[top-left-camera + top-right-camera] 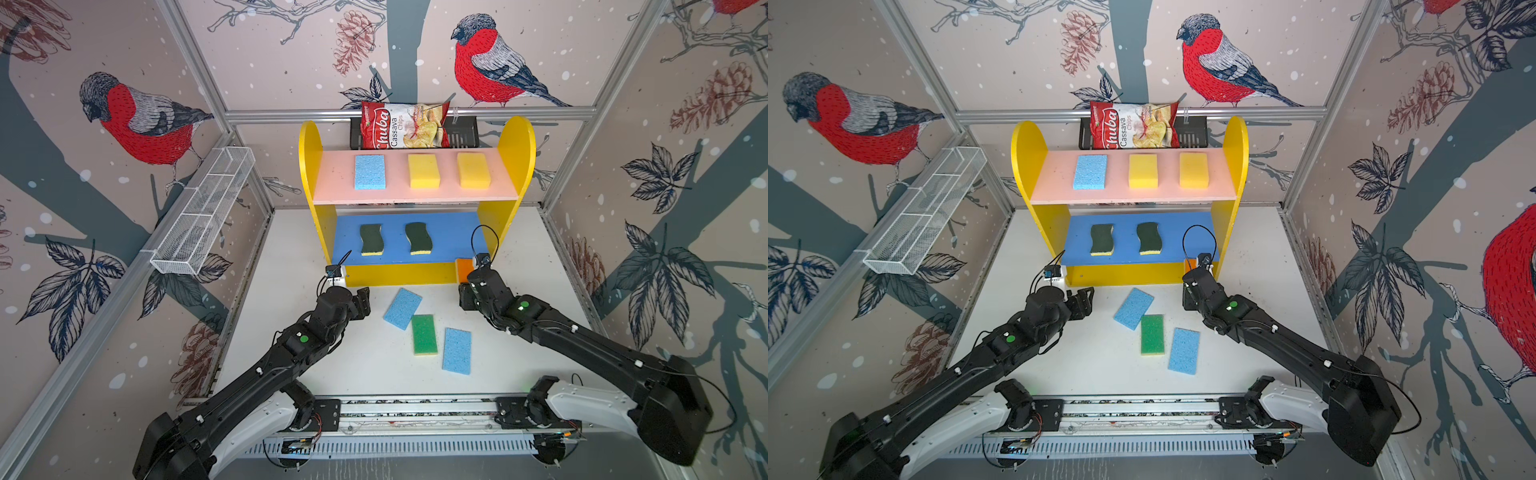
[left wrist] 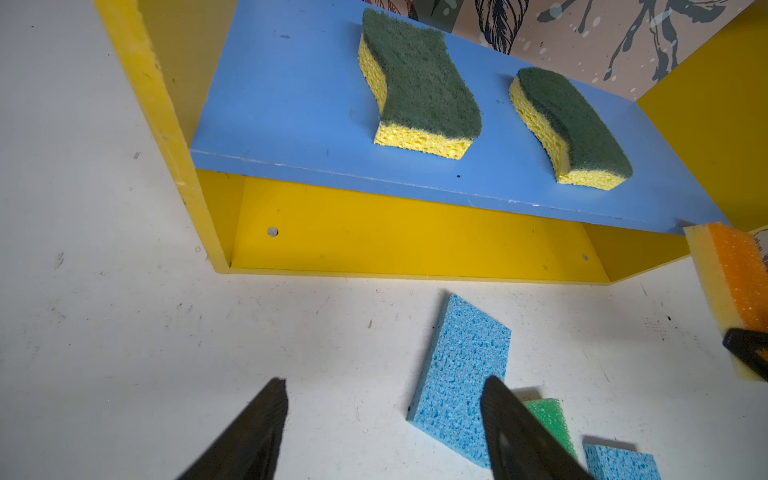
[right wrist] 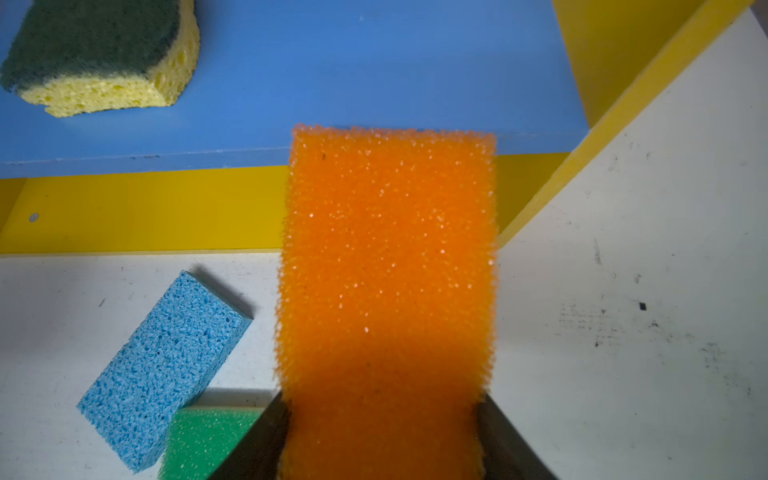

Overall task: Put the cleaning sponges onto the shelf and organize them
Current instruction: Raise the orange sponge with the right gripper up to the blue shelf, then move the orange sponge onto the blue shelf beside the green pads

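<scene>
Holding 1 orange rectangular foam sponge [image 3: 388, 257] by its long sides, the right gripper [image 3: 382, 415] sits at the lower right of the yellow wooden shelf [image 1: 515, 141] in both top views. The sponge's far edge lies over the front edge of the blue middle board [image 1: 349, 241], just inside the right side panel.

Bare blue surface runs from that edge left to the right dark-green wavy sponge [image 1: 418, 237]. The left dark-green wavy sponge [image 1: 371, 239] lies apart from it. Both lie flat and set back from the board's front edge.

The left gripper [image 2: 384, 380] has its fingers wide apart and grips nothing. It is positioned above the white table [image 1: 332, 365] at the lower left corner of the shelf front, near the upper light blue table sponge [image 1: 402, 308].

Count, 9 sponges:
- Pink top board [image 1: 332, 183]: 3 in 1 row with gaps between them: the shelved light blue sponge [image 1: 370, 171], the middle yellow sponge [image 1: 423, 171] and the right yellow sponge [image 1: 473, 170].
- Blue middle board: 2 wavy.
- Table, centre of frame: 3. The upper light blue table sponge meets the bright green sponge [image 1: 424, 334] at 1 corner. The lower light blue table sponge [image 1: 457, 351] lies just right of the green one.
- Right gripper: 1 orange.

Open table surface lies left of, right of and below the 3 table sponges.
</scene>
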You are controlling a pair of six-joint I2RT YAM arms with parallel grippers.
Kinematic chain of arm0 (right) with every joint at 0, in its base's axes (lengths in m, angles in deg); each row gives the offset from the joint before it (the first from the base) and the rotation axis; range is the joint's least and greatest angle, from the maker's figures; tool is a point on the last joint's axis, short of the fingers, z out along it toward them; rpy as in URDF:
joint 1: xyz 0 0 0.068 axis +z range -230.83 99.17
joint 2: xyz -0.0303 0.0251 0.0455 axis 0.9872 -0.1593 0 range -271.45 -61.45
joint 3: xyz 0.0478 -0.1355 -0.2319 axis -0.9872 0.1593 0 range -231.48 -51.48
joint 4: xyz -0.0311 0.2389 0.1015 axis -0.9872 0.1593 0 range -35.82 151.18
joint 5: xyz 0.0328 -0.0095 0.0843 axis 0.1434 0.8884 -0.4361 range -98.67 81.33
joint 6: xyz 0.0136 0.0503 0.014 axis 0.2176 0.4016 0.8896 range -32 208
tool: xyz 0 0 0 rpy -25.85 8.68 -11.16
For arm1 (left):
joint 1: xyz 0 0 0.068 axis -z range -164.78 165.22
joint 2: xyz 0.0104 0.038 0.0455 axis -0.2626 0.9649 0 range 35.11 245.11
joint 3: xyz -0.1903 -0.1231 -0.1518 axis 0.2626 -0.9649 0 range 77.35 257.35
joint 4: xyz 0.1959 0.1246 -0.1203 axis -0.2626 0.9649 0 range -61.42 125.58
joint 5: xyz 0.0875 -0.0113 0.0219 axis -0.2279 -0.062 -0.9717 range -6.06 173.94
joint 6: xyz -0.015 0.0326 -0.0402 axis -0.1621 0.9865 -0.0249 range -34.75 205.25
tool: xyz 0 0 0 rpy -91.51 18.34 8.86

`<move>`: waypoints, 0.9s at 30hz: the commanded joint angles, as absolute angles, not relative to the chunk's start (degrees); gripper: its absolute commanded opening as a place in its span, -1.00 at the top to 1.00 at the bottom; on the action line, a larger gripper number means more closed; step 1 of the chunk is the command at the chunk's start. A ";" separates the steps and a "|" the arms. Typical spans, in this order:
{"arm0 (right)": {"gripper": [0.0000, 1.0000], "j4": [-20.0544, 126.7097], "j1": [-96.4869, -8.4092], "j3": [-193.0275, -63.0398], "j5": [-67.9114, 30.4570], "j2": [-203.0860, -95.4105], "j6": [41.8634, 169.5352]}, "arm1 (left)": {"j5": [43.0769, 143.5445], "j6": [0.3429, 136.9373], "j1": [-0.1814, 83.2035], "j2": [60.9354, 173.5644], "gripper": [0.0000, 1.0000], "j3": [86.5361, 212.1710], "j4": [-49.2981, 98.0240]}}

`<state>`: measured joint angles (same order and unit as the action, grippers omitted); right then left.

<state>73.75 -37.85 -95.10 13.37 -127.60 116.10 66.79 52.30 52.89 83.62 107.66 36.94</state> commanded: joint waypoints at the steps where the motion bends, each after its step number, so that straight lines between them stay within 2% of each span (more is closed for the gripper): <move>1: -0.18 73.97 -37.46 -96.43 15.47 -128.23 114.56 | 65.57 52.91 52.91 83.22 -0.48 107.21 36.50; 27: -0.18 64.49 -38.97 -105.46 19.28 -136.22 106.61 | 65.26 53.25 52.91 82.91 -0.48 105.30 32.94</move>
<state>67.89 -38.55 -104.36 18.11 -135.49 108.71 65.77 52.60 52.89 82.88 105.52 35.00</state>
